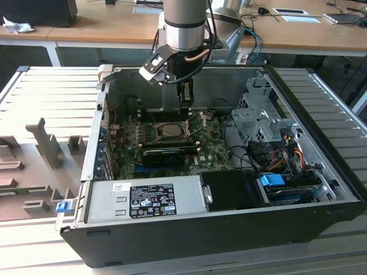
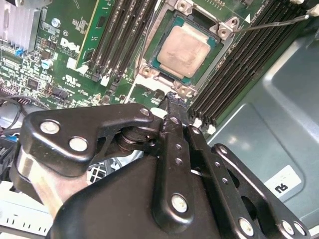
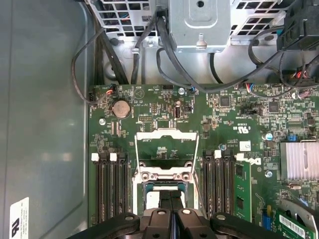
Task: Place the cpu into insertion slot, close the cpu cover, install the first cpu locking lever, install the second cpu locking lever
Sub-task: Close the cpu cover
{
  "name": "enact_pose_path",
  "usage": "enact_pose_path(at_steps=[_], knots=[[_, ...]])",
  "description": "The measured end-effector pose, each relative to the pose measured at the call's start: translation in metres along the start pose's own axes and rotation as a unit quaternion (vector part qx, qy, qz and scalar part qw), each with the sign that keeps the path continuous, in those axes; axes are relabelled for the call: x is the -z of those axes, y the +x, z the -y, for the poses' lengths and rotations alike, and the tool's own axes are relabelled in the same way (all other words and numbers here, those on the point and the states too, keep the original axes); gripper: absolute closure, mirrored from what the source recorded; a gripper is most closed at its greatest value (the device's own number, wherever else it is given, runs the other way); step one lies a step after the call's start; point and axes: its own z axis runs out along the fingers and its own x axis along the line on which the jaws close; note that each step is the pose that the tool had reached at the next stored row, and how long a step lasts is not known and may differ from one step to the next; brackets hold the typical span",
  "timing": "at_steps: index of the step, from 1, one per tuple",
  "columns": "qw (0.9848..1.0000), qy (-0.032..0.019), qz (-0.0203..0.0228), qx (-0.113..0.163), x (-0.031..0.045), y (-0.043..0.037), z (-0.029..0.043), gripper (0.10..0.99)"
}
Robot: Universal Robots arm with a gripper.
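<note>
Second wrist view: cpu (image 2: 187, 50), apparently flat, inside uncovered insertion slot (image 2: 223, 30).

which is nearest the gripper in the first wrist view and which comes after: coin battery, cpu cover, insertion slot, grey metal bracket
1. insertion slot, directly under the gripper tips.
2. cpu cover, lying open just beyond the slot.
3. coin battery, further across the green board, past the cover's corner.
4. grey metal bracket, beyond the board's far edge.
</note>
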Motion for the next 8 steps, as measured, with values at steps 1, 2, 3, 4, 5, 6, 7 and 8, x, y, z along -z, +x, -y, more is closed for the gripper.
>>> enact_pose_path(at_steps=[1, 2, 3, 4, 5, 6, 7, 8], knots=[[1.0000, 0.0000, 0.0000, 0.000, 0.0000, 0.0000, -0.0006, 0.980], [1.0000, 0.0000, 0.0000, 0.000, -0.0001, 0.0000, -0.0016, 0.980], [1.0000, 0.0000, 0.0000, 0.000, -0.0002, 0.0000, -0.0023, 0.980], [1.0000, 0.0000, 0.0000, 0.000, -0.0002, 0.0000, -0.0029, 0.980], [1.0000, 0.0001, 0.0000, 0.000, -0.0003, 0.0000, -0.0038, 0.980], [1.0000, 0.0001, 0.0000, 0.000, -0.0003, 0.0001, -0.0044, 0.980], [1.0000, 0.0001, 0.0000, 0.000, -0.0004, 0.0001, -0.0050, 0.980], [1.0000, 0.0001, 0.0000, 0.000, -0.0004, 0.0001, -0.0057, 0.980]])
